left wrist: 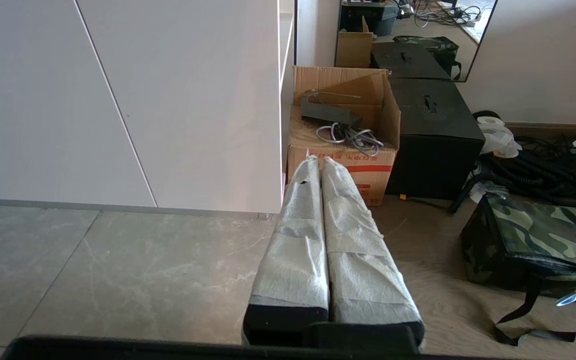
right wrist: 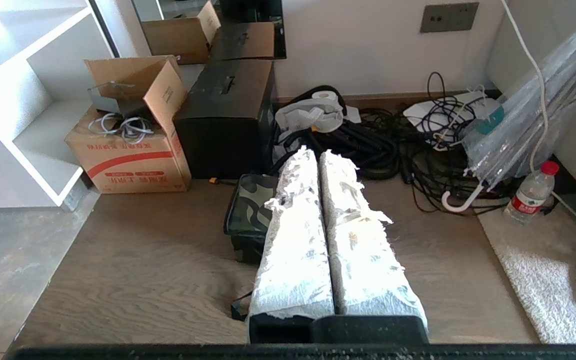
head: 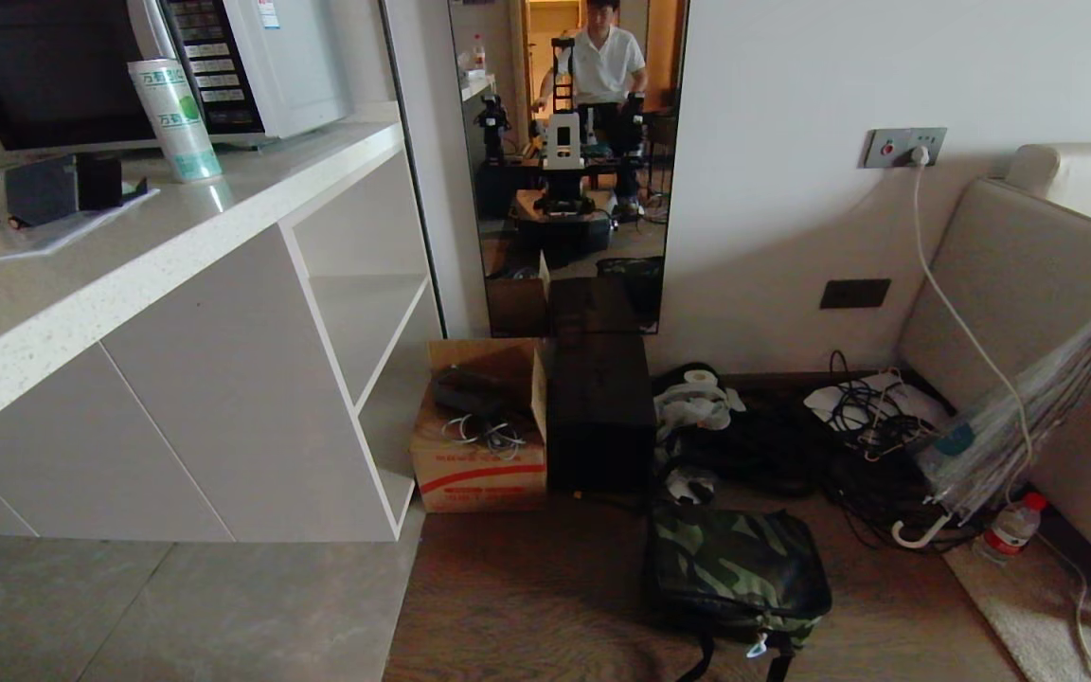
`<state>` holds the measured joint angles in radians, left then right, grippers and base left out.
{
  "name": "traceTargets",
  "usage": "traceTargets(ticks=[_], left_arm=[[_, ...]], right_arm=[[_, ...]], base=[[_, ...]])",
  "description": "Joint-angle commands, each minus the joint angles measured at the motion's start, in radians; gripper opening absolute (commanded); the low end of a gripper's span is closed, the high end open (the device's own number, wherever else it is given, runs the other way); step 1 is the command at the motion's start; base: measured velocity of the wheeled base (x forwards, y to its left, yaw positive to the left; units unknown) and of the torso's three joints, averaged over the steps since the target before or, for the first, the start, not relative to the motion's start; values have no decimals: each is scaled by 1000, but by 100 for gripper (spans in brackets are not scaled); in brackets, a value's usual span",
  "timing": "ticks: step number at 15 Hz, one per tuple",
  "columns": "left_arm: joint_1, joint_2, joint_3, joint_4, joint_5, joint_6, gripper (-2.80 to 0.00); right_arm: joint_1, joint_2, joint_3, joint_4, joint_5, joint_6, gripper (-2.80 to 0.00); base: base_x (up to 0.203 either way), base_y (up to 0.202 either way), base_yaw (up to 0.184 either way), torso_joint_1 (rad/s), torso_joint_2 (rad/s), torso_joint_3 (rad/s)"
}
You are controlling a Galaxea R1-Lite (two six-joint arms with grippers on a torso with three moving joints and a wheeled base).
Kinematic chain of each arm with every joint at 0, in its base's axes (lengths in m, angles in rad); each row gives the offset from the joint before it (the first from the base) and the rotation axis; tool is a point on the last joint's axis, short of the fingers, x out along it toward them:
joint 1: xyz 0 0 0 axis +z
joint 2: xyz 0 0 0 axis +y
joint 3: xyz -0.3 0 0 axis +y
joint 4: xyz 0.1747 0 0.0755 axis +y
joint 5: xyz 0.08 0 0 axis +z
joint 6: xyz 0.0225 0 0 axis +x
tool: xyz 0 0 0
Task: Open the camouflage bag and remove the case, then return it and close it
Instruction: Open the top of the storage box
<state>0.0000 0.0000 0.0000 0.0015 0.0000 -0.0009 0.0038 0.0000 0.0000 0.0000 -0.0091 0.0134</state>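
A cluttered room corner: wood floor (head: 527, 587), mirror, white cabinet, a cardboard box beside a plain black box. The camouflage bag (head: 735, 568) lies flat and closed on the floor before the black box, green-and-dark top up, black straps trailing toward the robot. The right claw (right wrist: 318, 162), fingers together and empty, hangs right over it and looks nearer. The left claw (left wrist: 318, 167), also together, has the bag off to its right.

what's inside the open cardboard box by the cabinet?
Brown cardboard box with red print holds a flat dark grey device and coiled grey cable; anything beneath them is hidden.
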Motion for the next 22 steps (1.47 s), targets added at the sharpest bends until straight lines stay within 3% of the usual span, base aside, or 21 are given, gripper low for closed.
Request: traceTargets(ticks=[1, 22], left_arm=[[0, 2, 0, 0, 0, -1, -280], [0, 1, 0, 0, 0, -1, -280]], right_arm=[[1, 2, 0, 0, 0, 0, -280], [1, 2, 0, 0, 0, 0, -280]], base=[[0, 0, 0, 0, 0, 0], [0, 0, 0, 0, 0, 0]])
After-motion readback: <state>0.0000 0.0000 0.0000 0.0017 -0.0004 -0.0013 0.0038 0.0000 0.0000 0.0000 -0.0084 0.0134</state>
